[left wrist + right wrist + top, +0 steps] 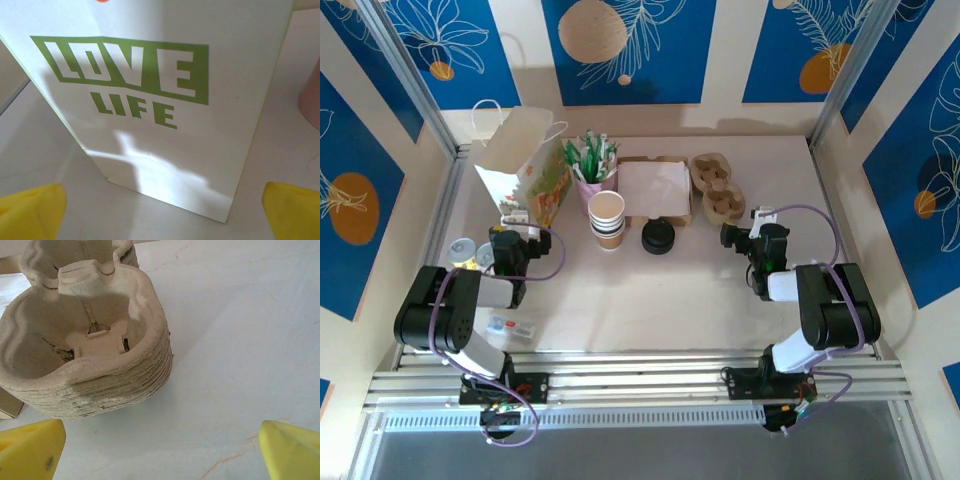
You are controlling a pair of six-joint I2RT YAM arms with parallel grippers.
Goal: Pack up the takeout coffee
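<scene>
Facing the paper bag [165, 100], left hand [162, 210] gapes near its bottom edge.

The near-centre table [650, 295] is open; bag [525, 165], cups [608, 218] and lids [658, 237] block farther back.

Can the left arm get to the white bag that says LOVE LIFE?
Probably yes. The paper bag stands right in front of the open left gripper, with just bare table between them and nothing in the way.
</scene>
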